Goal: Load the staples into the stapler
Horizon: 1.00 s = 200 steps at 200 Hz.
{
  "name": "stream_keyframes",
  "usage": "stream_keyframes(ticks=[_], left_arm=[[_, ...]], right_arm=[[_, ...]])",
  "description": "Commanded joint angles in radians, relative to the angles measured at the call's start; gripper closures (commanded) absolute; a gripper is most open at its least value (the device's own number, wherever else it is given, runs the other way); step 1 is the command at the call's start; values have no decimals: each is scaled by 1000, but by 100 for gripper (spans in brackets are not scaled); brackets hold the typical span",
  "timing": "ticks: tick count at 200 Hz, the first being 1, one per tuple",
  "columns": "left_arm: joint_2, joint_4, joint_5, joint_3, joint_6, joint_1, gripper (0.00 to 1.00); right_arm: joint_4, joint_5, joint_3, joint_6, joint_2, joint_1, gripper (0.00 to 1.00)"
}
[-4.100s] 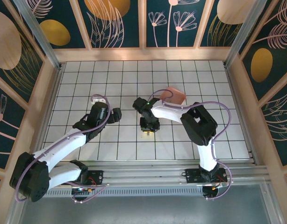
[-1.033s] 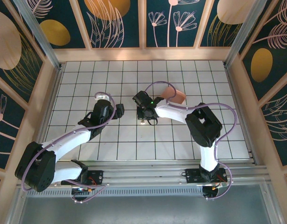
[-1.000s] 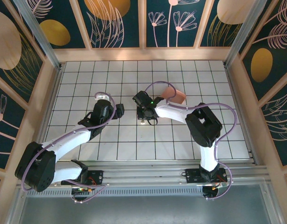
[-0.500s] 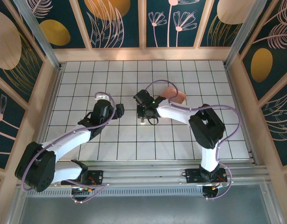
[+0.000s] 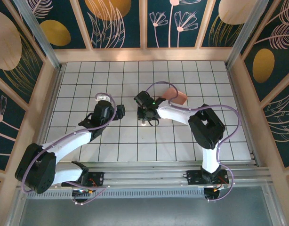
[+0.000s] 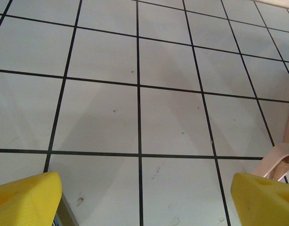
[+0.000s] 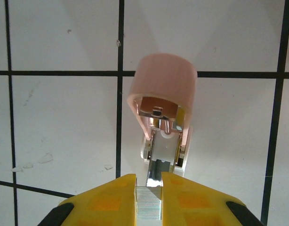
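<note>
Over the tiled floor (image 7: 55, 117), the right gripper (image 7: 148, 186) pinches the staples (image 7: 149, 205) against the stapler (image 7: 164, 94) while the left gripper (image 6: 144, 202) hangs, jaws spread wide.

Matt pink plastic stapler (image 7: 165, 77), shiny ribbed metal staples (image 7: 148, 203), smooth, perhaps laminate, white floor (image 7: 60, 117)

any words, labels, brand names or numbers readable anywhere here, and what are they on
None can be read in these views.
The stapler: plain pink shell and bare metal, no brand or marking visible.
The staples: bare metal, no print.
The tray: plain pink, too small to show any label.
The wall panels: painted leaves and flowers, no lettering.
</note>
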Motion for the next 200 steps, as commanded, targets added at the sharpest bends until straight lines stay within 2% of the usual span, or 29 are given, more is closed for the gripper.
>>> stream_keyframes(ticks=[1,200], left_arm=[[-18,20,-2,9,11,5,8],[-21,19,1,8,13,5,8]], right_arm=[[-32,6,25,16,14,2,82],[-44,5,34,19,42,-1,83]])
